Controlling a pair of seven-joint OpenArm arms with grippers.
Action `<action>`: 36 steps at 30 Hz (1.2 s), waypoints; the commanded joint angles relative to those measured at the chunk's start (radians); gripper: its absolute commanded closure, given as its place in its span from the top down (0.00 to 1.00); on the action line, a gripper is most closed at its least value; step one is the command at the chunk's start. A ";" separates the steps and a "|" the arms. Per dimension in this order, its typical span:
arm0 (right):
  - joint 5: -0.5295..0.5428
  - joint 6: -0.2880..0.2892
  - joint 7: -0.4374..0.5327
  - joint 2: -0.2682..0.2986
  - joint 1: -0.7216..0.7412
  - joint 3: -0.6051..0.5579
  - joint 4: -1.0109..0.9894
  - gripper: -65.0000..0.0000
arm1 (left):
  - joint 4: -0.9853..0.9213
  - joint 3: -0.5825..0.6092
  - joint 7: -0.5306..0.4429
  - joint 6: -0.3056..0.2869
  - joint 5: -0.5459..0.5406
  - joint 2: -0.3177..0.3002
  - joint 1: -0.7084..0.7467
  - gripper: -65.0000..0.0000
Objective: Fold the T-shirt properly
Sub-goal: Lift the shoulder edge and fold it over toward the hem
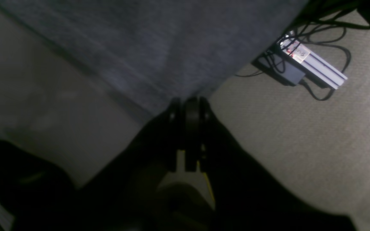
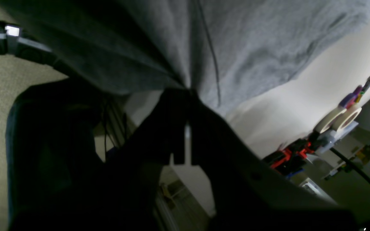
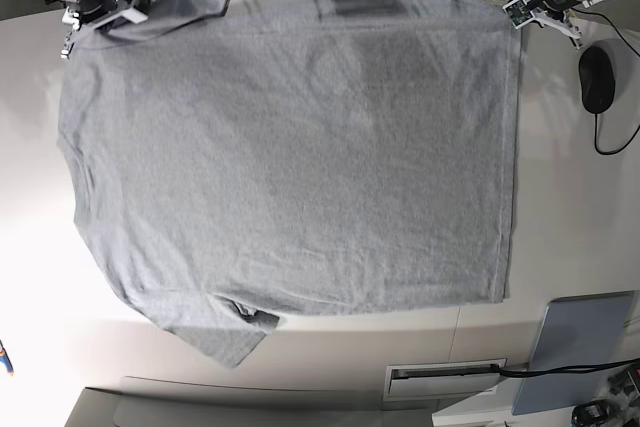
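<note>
The heather-grey T-shirt (image 3: 290,157) lies spread flat on the white table (image 3: 40,277), plain side up, with the neck toward the left edge and the hem on the right. One sleeve (image 3: 228,335) points toward the front edge. My right gripper (image 3: 108,13) is at the far left corner, shut on bunched fabric (image 2: 204,48) by the other sleeve. My left gripper (image 3: 522,9) is at the far right corner, shut on the hem corner. In the left wrist view the cloth (image 1: 159,48) fans out from the closed left gripper (image 1: 188,102). The right gripper (image 2: 188,91) pinches a gathered fold.
A black mouse (image 3: 594,79) with its cable lies right of the shirt. A grey-blue pad (image 3: 575,347) sits at the front right. Cables and an aluminium rail (image 1: 313,65) lie on the carpet behind the table. Tape rolls (image 2: 336,118) and colourful parts stand off to the side.
</note>
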 commanded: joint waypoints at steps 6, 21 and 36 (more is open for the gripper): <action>-0.137 -0.139 -0.047 0.015 0.048 0.017 0.037 0.00 | 0.026 -0.010 -0.016 0.106 -0.007 -0.016 -0.002 0.00; 0.070 -0.134 -0.002 0.009 0.382 0.014 0.032 0.00 | -0.081 -0.009 -0.015 0.098 -0.164 0.042 -0.269 0.00; 0.052 -0.180 0.053 0.008 0.712 -0.208 -0.283 0.00 | -0.115 0.105 0.056 0.151 -0.164 0.077 -0.484 0.00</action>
